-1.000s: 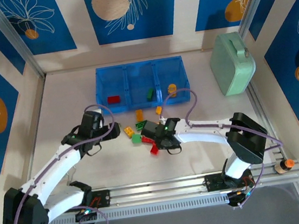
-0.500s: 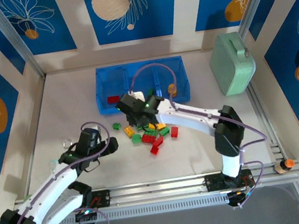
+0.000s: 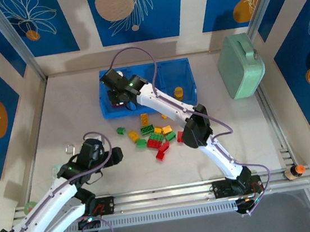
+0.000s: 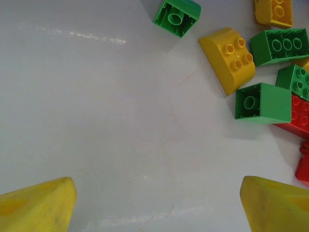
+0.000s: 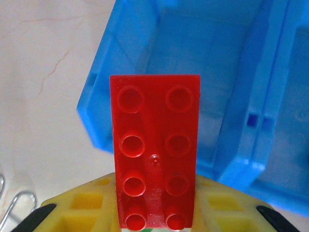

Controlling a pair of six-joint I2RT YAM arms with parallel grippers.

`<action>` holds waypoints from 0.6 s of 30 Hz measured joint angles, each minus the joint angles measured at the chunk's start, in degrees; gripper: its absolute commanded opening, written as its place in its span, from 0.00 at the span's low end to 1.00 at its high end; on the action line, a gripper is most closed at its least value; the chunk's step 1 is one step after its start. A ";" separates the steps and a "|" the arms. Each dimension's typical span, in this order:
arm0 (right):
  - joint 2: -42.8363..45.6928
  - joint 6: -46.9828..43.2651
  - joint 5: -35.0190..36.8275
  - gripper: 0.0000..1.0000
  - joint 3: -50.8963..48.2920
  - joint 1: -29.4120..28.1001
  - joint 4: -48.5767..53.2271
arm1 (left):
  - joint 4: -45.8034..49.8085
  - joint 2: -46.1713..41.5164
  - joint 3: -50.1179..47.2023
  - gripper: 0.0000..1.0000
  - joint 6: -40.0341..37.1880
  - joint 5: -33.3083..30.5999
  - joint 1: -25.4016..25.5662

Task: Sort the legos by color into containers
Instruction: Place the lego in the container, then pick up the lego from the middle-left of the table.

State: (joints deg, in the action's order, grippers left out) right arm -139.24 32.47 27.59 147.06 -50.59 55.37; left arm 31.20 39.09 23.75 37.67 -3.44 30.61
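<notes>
Above the left end of the blue tray (image 5: 120,53), a glossy red two-by-four brick (image 5: 154,150) faces studs-up (eight in all), its lower end pinched in the narrowed jaws of the right gripper (image 3: 119,92). That arm crosses the tray's middle compartment. An orange brick (image 3: 178,93) sits in the right compartment. Loose red, green and yellow bricks (image 3: 154,136) crowd the table near the tray's front. Just beside them the left gripper (image 4: 154,205) hovers, jaws wide, holding nothing. A mint-green case (image 3: 241,66) stands well apart.
</notes>
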 measured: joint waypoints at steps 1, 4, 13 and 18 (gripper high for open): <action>-1.77 -0.55 -0.04 0.32 2.23 0.50 0.42 | 0.09 -0.04 0.00 0.87 0.00 0.00 0.04; -5.84 -1.29 -0.90 0.39 6.27 2.05 0.79 | 0.35 -0.02 0.00 0.87 -0.02 0.02 0.07; -6.95 -3.37 -2.12 0.71 6.95 4.74 0.87 | 1.40 1.03 1.90 0.84 -0.42 0.04 0.48; -0.79 -3.34 -1.79 0.71 0.79 4.07 1.07 | 1.36 4.81 5.22 0.82 -1.77 -0.50 4.07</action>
State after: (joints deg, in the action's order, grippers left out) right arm -140.03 29.12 25.80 147.85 -46.52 56.45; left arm 32.56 43.90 28.97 35.90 -3.95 34.68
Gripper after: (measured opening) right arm 0.706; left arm 0.831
